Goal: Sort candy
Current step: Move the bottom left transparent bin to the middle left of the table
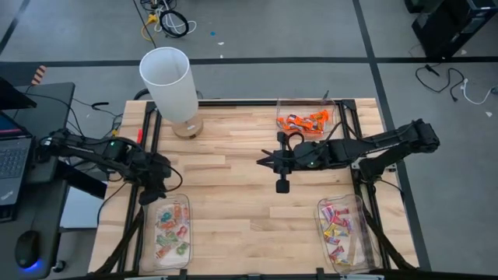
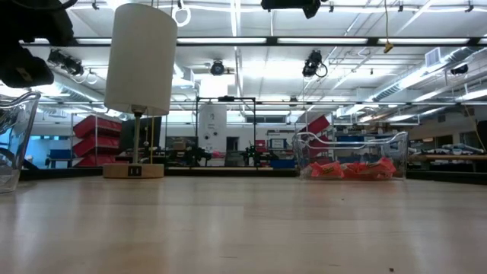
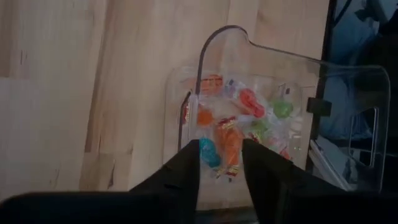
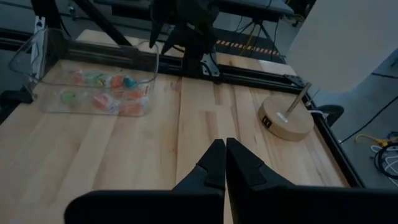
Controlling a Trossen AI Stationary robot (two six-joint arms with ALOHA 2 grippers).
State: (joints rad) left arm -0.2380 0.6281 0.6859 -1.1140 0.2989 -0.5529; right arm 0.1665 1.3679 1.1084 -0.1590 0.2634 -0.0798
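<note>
The left gripper (image 3: 221, 163), fingers spread, hangs over the near-left clear tray (image 1: 148, 233) of green-and-pink candy (image 3: 227, 140); release squarely inside its walls. The right gripper (image 4: 224, 163) waits pressed together mid-table

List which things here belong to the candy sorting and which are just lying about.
Part of the job:
- mixed candy in the left tray
- orange candy in the far tray
- pink-and-yellow candy in the right tray
- left gripper, jaws apart above the left tray
- right gripper, shut, mid-table

Lying about:
- lamp
- laptop
- mouse
</note>
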